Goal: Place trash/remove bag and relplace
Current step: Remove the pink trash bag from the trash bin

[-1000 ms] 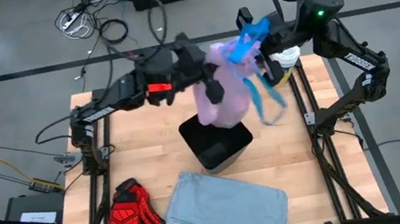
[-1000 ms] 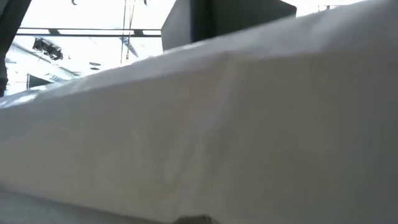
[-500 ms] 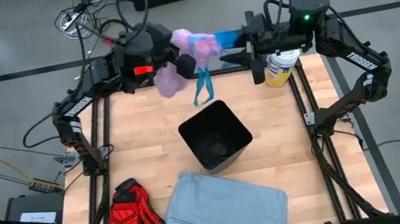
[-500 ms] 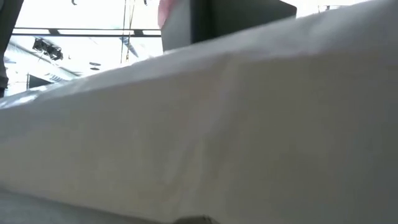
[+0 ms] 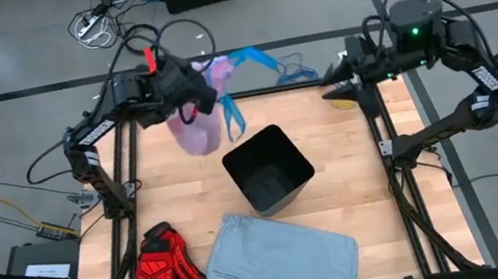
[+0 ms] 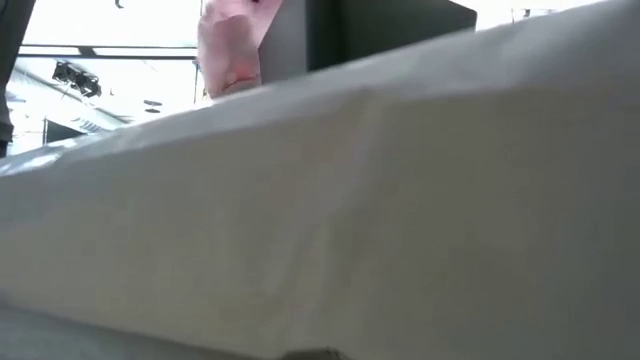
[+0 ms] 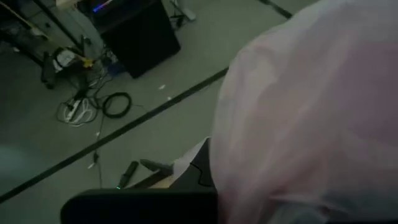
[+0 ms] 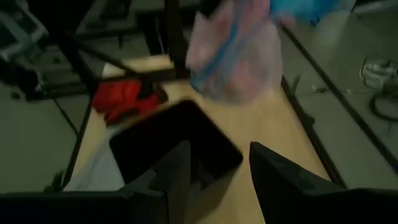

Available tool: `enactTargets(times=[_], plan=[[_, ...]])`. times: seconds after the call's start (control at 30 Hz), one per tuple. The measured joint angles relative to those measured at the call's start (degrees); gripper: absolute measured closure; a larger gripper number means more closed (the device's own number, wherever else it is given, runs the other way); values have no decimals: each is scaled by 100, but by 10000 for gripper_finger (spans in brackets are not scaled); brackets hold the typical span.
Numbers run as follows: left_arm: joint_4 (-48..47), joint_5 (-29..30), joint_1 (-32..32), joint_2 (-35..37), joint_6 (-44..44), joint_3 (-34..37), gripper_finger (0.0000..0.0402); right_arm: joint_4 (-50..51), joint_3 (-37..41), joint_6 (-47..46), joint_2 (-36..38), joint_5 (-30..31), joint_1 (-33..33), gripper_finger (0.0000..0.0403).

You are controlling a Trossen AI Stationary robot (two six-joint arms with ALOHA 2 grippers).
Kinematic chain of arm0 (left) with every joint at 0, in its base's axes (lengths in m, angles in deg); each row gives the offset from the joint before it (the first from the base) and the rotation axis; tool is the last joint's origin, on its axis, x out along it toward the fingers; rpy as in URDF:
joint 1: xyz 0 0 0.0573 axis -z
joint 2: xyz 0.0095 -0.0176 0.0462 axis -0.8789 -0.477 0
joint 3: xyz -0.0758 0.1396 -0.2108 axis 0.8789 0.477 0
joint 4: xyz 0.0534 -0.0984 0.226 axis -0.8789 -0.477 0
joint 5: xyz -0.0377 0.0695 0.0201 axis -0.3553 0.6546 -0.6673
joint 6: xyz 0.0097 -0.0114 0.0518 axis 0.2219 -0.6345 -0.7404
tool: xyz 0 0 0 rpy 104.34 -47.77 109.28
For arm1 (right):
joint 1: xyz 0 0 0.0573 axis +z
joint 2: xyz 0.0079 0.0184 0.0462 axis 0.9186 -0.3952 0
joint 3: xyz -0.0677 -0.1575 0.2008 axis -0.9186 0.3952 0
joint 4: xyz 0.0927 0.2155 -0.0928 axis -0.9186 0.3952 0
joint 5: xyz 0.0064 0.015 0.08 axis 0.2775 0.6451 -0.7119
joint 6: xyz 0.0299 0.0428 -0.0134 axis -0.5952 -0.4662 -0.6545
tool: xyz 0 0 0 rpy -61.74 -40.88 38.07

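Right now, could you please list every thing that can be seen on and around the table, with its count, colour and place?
bag: one, translucent pink with blue ties, hanging from the left gripper above the table's far left part.
bin: one, black, unlined, near the table's middle.
liner: one, grey-blue, lying flat at the near edge.
gloves: one pair, red and black, near left corner.
table: one, light wood.
cables: several, on the floor beyond the table.
left gripper: one, dark, at the bag's top.
right gripper: one, dark, open, at the far right edge.
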Motion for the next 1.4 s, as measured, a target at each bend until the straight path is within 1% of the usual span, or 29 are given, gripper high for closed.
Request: enactTargets(times=[0.07,0.17,0.23,0.27,0.43,0.53,0.67,0.73,0.8,0.87,0.97,1.03,1.07,1.1,1.17,1.2,1.27,1.4], plan=[[12,-58,65,166,71,199,401,221,2,28,60,82,45,250],[24,-131,69,505,177,716,401,188,0,31,93,194,123,250],[93,-134,40,848,363,1286,401,151,2,30,82,213,170,250],[270,-152,7,1040,418,1612,401,149,2,24,77,219,196,250],[1593,-651,-319,2102,416,3397,401,85,2,4,47,204,336,250],[2085,-764,-637,2640,497,4375,401,-42,4,-6,-35,179,399,250],[2264,-932,-1370,3106,1303,5632,401,-72,4,-180,-179,43,523,250],[2848,-1240,-1721,3239,1305,6214,401,32,4,-319,-260,-87,637,250],[3658,-1619,-2034,3316,1066,6712,401,154,7,-408,-344,-126,787,250],[4191,-1974,-2321,3292,839,7094,401,177,7,-494,-428,-115,932,250],[4435,-2402,-2736,3147,828,7459,401,171,7,-688,-556,40,1182,250],[4623,-2746,-2984,3127,1170,7594,401,189,7,-869,-645,246,1327,250],[4981,-2866,-3057,3162,1276,7617,401,226,7,-974,-685,340,1405,250],[5546,-2900,-3087,3213,1298,7622,401,294,7,-1052,-720,398,1478,250],[6537,-2947,-3120,3292,1169,7584,401,416,7,-1084,-813,487,1589,250],[6859,-2997,-3151,3288,1097,7522,401,428,7,-1084,-865,526,1630,250],[6856,-3026,-3275,3276,873,7357,401,431,7,-1099,-967,584,1660,250],[5876,-3003,-3516,3278,764,7259,401,343,7,-1199,-1117,638,1655,250]])
